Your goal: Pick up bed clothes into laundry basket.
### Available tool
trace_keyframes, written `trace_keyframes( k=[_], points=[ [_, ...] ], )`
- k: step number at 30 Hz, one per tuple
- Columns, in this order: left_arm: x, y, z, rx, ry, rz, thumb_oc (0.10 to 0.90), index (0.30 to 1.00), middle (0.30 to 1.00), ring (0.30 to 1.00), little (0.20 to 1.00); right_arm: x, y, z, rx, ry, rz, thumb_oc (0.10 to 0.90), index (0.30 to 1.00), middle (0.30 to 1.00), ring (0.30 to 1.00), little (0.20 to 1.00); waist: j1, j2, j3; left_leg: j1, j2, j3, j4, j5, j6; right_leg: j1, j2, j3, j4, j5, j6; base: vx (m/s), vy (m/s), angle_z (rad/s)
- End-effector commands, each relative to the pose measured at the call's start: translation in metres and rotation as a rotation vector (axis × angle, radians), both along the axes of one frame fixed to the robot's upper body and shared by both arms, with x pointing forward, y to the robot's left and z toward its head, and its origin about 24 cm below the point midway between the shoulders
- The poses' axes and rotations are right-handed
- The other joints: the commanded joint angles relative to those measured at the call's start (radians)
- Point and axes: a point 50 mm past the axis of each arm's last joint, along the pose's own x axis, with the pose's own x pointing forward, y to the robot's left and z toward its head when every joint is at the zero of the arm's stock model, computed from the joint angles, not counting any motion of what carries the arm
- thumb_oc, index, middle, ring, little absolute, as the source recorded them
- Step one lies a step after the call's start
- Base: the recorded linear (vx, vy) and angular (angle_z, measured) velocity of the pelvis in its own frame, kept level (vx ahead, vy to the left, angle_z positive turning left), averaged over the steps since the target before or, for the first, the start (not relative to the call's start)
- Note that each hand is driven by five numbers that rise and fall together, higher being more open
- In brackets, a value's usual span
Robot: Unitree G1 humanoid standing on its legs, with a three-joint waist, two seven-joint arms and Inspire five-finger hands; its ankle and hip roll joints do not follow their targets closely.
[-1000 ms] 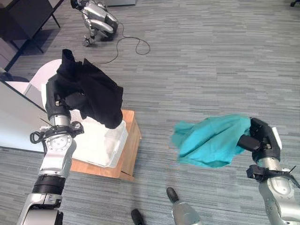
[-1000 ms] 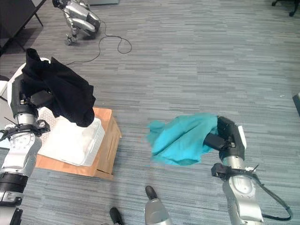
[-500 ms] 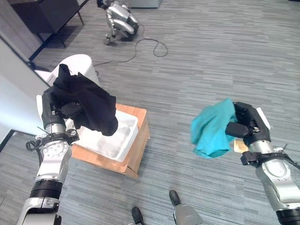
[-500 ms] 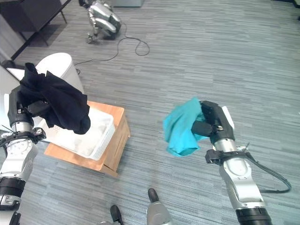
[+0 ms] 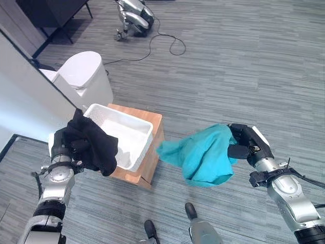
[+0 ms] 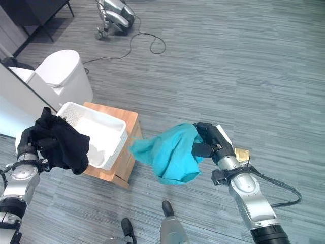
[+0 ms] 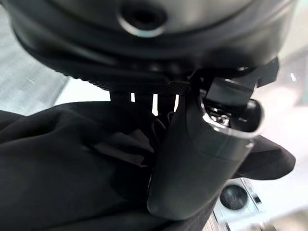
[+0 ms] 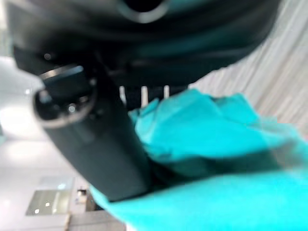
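Note:
My left hand is shut on a black garment, which hangs against the near left rim of the white laundry basket. In the left wrist view the thumb presses into the black cloth. The basket stands on a low wooden stand. To its right, in the air, a teal cloth trails toward the stand, with my right hand shut on it. The right wrist view shows that hand curled on the teal cloth.
A white toilet stands just beyond the basket. A white wall runs along the left. Dark furniture sits at the far left. Grey floor lies open to the right and beyond.
The view has shifted. My left hand has come down with the black garment from above the basket to its near left rim. The teal cloth has swung out leftward toward the stand.

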Motion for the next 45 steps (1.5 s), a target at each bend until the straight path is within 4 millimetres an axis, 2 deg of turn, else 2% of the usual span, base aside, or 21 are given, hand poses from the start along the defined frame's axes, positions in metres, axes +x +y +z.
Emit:
trace_keyframes(
  k=[1,2,3,4,5,6,7,8,9,12,15,17,19,22,29,34,38,39,40,43,45],
  points=[
    [0.028,0.016,0.144,0.230,-0.421,-0.024,0.400,0.300,0.300,0.300,0.300,0.003,0.009,0.038,0.032,-0.209,0.069,0.400,0.300,0.300,0.300,0.300,-0.028,-0.086,-0.096,0.089,-0.021,0.011,0.000,-0.066,-0.044,0.179,-0.058,0.021,-0.110,-0.058,0.058,0.04,0.008,-0.13],
    [0.028,0.015,0.145,0.230,-0.422,-0.025,0.400,0.300,0.300,0.300,0.300,0.003,0.009,0.038,0.033,-0.209,0.068,0.400,0.300,0.300,0.300,0.300,-0.026,-0.087,-0.096,0.089,-0.021,0.012,0.000,-0.066,-0.044,0.179,-0.058,0.022,-0.111,-0.058,0.058,0.04,0.011,-0.12],
    [0.029,0.015,0.171,0.271,-0.485,-0.030,0.400,0.300,0.300,0.300,0.300,0.003,0.008,0.035,0.041,-0.197,0.065,0.400,0.300,0.300,0.300,0.300,-0.034,-0.078,-0.100,0.091,-0.022,0.019,0.000,-0.069,-0.045,0.178,-0.061,0.023,-0.115,-0.055,0.062,0.04,0.009,-0.13],
    [0.029,0.015,0.181,0.282,-0.507,-0.032,0.400,0.300,0.300,0.300,0.300,0.003,0.008,0.033,0.042,-0.191,0.064,0.400,0.300,0.300,0.300,0.300,-0.035,-0.076,-0.101,0.092,-0.023,0.023,0.000,-0.070,-0.045,0.178,-0.061,0.026,-0.117,-0.054,0.063,0.04,0.009,-0.09],
    [0.030,0.014,0.182,0.283,-0.508,-0.033,0.400,0.300,0.300,0.300,0.300,0.003,0.008,0.033,0.044,-0.192,0.063,0.400,0.300,0.300,0.300,0.300,-0.033,-0.077,-0.100,0.092,-0.023,0.023,0.000,-0.070,-0.045,0.178,-0.061,0.026,-0.118,-0.054,0.063,0.03,0.002,-0.07],
    [0.030,0.013,0.193,0.293,-0.535,-0.037,0.400,0.300,0.300,0.300,0.300,0.002,0.009,0.032,0.048,-0.189,0.065,0.400,0.300,0.300,0.300,0.300,-0.034,-0.075,-0.102,0.092,-0.024,0.026,0.000,-0.070,-0.046,0.178,-0.061,0.027,-0.119,-0.052,0.064,0.03,-0.004,-0.05],
    [0.028,0.014,0.214,0.287,-0.601,-0.032,0.400,0.300,0.300,0.300,0.300,0.001,0.009,0.029,0.055,-0.179,0.065,0.400,0.300,0.300,0.300,0.300,-0.039,-0.067,-0.103,0.089,-0.023,0.028,0.000,-0.069,-0.046,0.174,-0.062,0.027,-0.119,-0.052,0.068,0.04,-0.004,-0.08],
    [0.027,0.014,0.223,0.273,-0.630,-0.032,0.400,0.300,0.300,0.300,0.300,0.001,0.008,0.028,0.057,-0.176,0.060,0.400,0.300,0.300,0.300,0.300,-0.039,-0.066,-0.103,0.086,-0.023,0.029,0.000,-0.068,-0.047,0.171,-0.062,0.027,-0.120,-0.052,0.069,0.02,-0.004,-0.08],
    [0.028,0.014,0.224,0.273,-0.630,-0.033,0.400,0.300,0.300,0.300,0.300,0.001,0.008,0.028,0.057,-0.176,0.059,0.400,0.300,0.300,0.300,0.300,-0.039,-0.066,-0.103,0.086,-0.023,0.029,0.000,-0.068,-0.047,0.170,-0.062,0.027,-0.120,-0.052,0.069,0.02,-0.003,-0.08],
    [0.022,0.020,0.242,0.230,-0.697,-0.014,0.400,0.300,0.300,0.300,0.300,-0.004,0.003,0.024,0.053,-0.158,0.037,0.400,0.300,0.300,0.300,0.300,-0.043,-0.060,-0.104,0.085,-0.022,0.033,0.000,-0.070,-0.049,0.169,-0.062,0.024,-0.123,-0.053,0.072,0.04,-0.004,-0.06],
    [0.021,0.027,0.237,0.185,-0.696,0.006,0.400,0.300,0.300,0.300,0.300,-0.007,-0.001,0.018,0.056,-0.138,0.014,0.400,0.300,0.300,0.300,0.300,-0.044,-0.060,-0.101,0.088,-0.022,0.033,0.000,-0.071,-0.049,0.172,-0.062,0.023,-0.123,-0.055,0.072,0.02,-0.001,-0.02],
    [0.019,0.039,0.233,0.252,-0.617,0.053,0.400,0.300,0.300,0.300,0.300,-0.010,-0.006,0.013,0.044,-0.113,-0.005,0.400,0.300,0.300,0.300,0.300,-0.048,-0.058,-0.097,0.086,-0.023,0.035,0.000,-0.072,-0.051,0.172,-0.061,0.023,-0.128,-0.055,0.074,0.02,-0.001,-0.06],
    [0.019,0.039,0.234,0.258,-0.610,0.058,0.400,0.300,0.300,0.300,0.300,-0.011,-0.007,0.013,0.046,-0.112,-0.010,0.400,0.300,0.300,0.300,0.300,-0.048,-0.059,-0.095,0.083,-0.022,0.034,0.000,-0.071,-0.051,0.170,-0.060,0.023,-0.128,-0.055,0.074,0.00,0.000,-0.02],
    [0.020,0.053,0.217,0.246,-0.524,0.109,0.400,0.300,0.300,0.300,0.300,-0.016,-0.009,0.005,0.075,-0.085,-0.022,0.400,0.300,0.300,0.300,0.300,-0.055,-0.065,-0.079,0.071,-0.015,0.038,0.000,-0.067,-0.055,0.157,-0.054,0.026,-0.128,-0.054,0.073,0.00,0.000,0.00],
    [0.024,0.053,0.204,0.274,-0.450,0.113,0.400,0.300,0.300,0.300,0.300,-0.025,-0.008,-0.017,0.130,-0.008,-0.044,0.400,0.300,0.300,0.300,0.300,-0.069,-0.076,-0.054,0.041,-0.005,0.044,0.000,-0.059,-0.061,0.116,-0.042,0.034,-0.119,-0.048,0.071,0.00,-0.001,0.00],
    [0.030,0.056,0.175,0.199,-0.360,0.122,0.400,0.300,0.300,0.300,0.300,-0.022,-0.003,-0.016,0.124,-0.005,-0.013,0.400,0.300,0.300,0.300,0.300,-0.088,-0.084,-0.019,0.023,0.001,0.056,0.000,-0.054,-0.065,0.083,-0.034,0.045,-0.112,-0.043,0.069,-0.04,0.009,-0.06],
    [0.034,0.053,0.174,0.169,-0.354,0.127,0.400,0.300,0.300,0.300,0.300,-0.016,0.001,-0.013,0.138,-0.017,-0.008,0.400,0.300,0.300,0.300,0.300,-0.099,-0.098,0.004,-0.001,0.008,0.062,0.000,-0.047,-0.067,0.044,-0.023,0.052,-0.095,-0.037,0.069,-0.06,-0.001,-0.10],
    [0.034,0.055,0.172,0.138,-0.363,0.143,0.400,0.300,0.300,0.300,0.300,-0.016,0.002,-0.013,0.158,-0.018,-0.010,0.400,0.300,0.300,0.300,0.300,-0.108,-0.111,0.016,-0.009,0.012,0.066,0.000,-0.045,-0.068,0.028,-0.017,0.055,-0.088,-0.035,0.069,-0.07,-0.032,-0.18],
    [0.031,0.062,0.168,0.078,-0.371,0.181,0.400,0.300,0.300,0.300,0.300,-0.018,0.002,-0.014,0.179,-0.015,-0.018,0.400,0.300,0.300,0.300,0.300,-0.116,-0.133,0.030,-0.021,0.021,0.081,0.000,-0.043,-0.070,0.005,-0.007,0.066,-0.079,-0.028,0.068,-0.06,-0.042,-0.18],
    [0.022,0.075,0.157,0.120,-0.298,0.249,0.400,0.300,0.300,0.300,0.300,-0.030,-0.006,-0.027,0.213,0.024,-0.090,0.400,0.300,0.300,0.300,0.300,-0.121,-0.149,0.042,-0.028,0.025,0.091,0.000,-0.041,-0.073,-0.016,0.000,0.073,-0.074,-0.024,0.069,-0.01,-0.019,-0.20],
    [0.020,0.076,0.154,0.118,-0.293,0.259,0.400,0.300,0.300,0.300,0.300,-0.033,-0.008,-0.029,0.221,0.028,-0.101,0.400,0.300,0.300,0.300,0.300,-0.121,-0.152,0.046,-0.029,0.026,0.091,0.000,-0.040,-0.073,-0.018,0.001,0.073,-0.073,-0.024,0.068,0.01,0.016,-0.09]
  ],
)
